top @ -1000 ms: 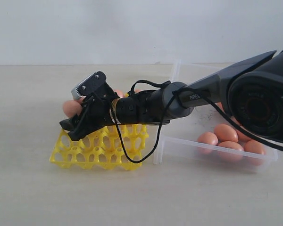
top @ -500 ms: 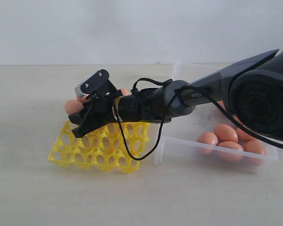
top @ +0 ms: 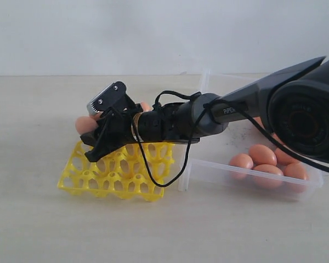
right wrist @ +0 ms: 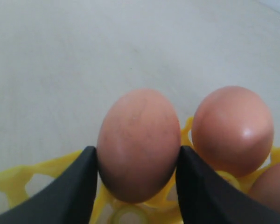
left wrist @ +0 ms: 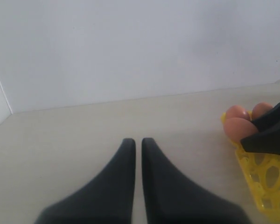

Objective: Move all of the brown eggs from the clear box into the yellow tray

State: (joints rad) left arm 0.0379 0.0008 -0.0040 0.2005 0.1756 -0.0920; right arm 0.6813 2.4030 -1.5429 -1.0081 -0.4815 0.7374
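Note:
My right gripper (top: 92,130) reaches across to the far left corner of the yellow tray (top: 115,175) and is shut on one brown egg (top: 84,125). In the right wrist view both black fingers (right wrist: 84,186) press the sides of this egg (right wrist: 137,140), which stands just above a tray cup (right wrist: 18,179). A second egg (right wrist: 232,128) sits beside it in the tray, with a third egg (right wrist: 270,186) at the frame edge. The clear box (top: 236,175) on the right holds several more eggs (top: 263,155). My left gripper (left wrist: 138,140) is shut and holds nothing, hovering over bare table.
The black arm and its looping cable (top: 148,175) hang over the tray's near cups. The box's upright end wall (top: 183,175) stands right beside the tray. The left wrist view shows the tray's edge (left wrist: 266,177) with eggs (left wrist: 238,128) and the other gripper's finger.
The right gripper's jaws have closed onto the egg at the tray's far left corner. The gripper has barely moved. The left gripper shows no earlier frame.

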